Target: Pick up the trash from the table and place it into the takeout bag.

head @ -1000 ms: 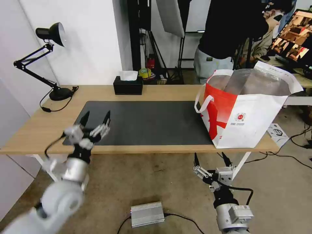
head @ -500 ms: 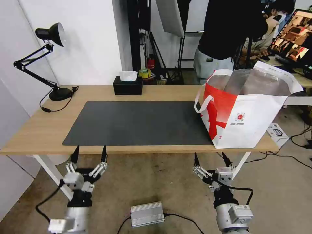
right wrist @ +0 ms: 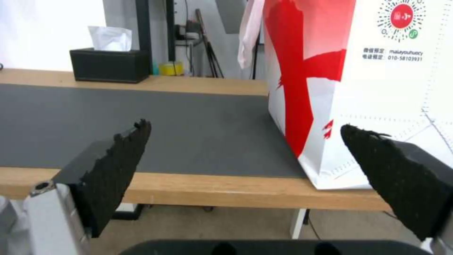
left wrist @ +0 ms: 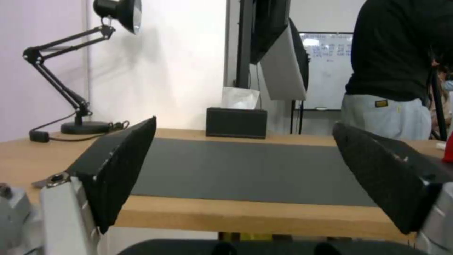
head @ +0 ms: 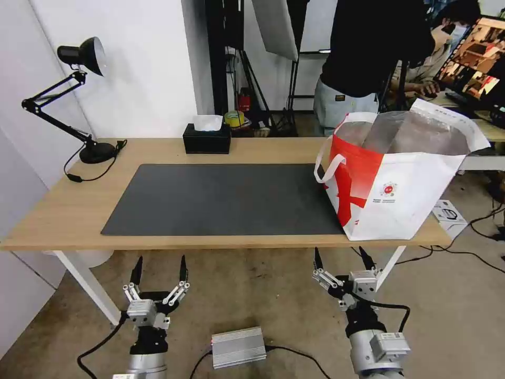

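Left gripper (head: 160, 266) sits at the lower left of the head view, fingers spread, holding nothing, below the table (head: 63, 210) edge; right gripper (head: 341, 256) at lower centre-right is just as splayed and empty. The takeout bag (head: 400, 195) stands upright at the table's right end, partly on the dark mat (head: 226, 197); its inside is hard to make out

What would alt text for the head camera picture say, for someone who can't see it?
Both robot claws, left claw and right claw, hang open below the front edge of a light-wood table. A white and red takeout bag stands open at the table's right end, beside a dark mat.
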Motion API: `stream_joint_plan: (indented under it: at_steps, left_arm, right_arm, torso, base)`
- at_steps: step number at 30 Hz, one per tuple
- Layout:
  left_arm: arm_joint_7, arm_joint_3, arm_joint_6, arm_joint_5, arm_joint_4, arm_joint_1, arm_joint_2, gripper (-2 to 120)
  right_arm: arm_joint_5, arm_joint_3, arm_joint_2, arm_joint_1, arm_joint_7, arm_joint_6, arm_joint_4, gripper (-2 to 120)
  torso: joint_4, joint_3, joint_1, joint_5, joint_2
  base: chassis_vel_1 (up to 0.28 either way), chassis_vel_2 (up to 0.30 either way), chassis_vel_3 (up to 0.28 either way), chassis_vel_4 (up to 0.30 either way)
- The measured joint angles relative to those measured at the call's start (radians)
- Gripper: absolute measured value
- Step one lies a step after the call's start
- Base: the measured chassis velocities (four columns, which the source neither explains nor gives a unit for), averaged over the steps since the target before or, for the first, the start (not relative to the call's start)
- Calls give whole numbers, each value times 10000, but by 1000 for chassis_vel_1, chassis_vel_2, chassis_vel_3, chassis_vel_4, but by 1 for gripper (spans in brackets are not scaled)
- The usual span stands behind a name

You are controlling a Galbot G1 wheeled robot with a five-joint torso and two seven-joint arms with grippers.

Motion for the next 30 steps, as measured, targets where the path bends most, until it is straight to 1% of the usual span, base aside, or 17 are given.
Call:
stream_joint_plan:
  at_steps: [8, 30]
  left_arm:
    - [-179, 57, 67, 14, -11, -11, 5, 100]
    - [-192, 69, 99, -36, -40, -33, 38, 100]
  right_arm:
    - [0, -1, 0, 0, 0, 0, 0, 100]
    - [0, 0, 0, 0, 0, 0, 0, 100]
  torso:
    - [0, 0, 0, 0, -1]
    - [1, 0, 0, -1, -1]
  base:
    - [0, 0, 0, 0]
    - [0, 0, 0, 0]
